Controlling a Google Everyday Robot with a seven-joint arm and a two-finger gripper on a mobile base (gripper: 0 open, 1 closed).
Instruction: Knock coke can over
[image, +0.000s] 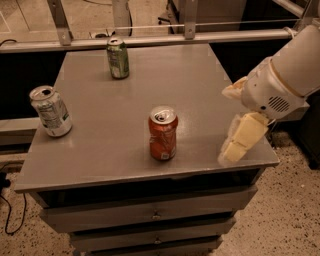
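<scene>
Three drawer fronts (155, 215), grey, stack along the bottom centre of the frame beneath the table top. Speckled floor (290, 225) shows at lower right.

One table (100, 165), with a flat grey top, fills the middle of the frame.

One gripper (225, 125), cream-coloured, sits at the right of the frame over the table's near right corner. It is carried on a white arm (290, 75) that enters from the upper right. The claw is spread: the lower finger (242, 140) slants down and left toward the front edge, and the upper finger (234, 90) sits higher, with a clear gap between them. It holds nothing and touches no can.

One coke can (163, 134), red-orange with a silver top and pull-tab, stands upright just below centre frame, toward the table's front edge. It is left of the gripper and apart from it.

One white can (51, 111), silver-topped, stands at centre left near the table's left edge. It stands upright and is well apart from the coke can.

One green can (118, 58) stands upright at upper centre-left, near the table's far edge.

One metal rail (225, 36) runs across the top of the frame behind the table, with upright posts (120, 15) rising from it.
</scene>
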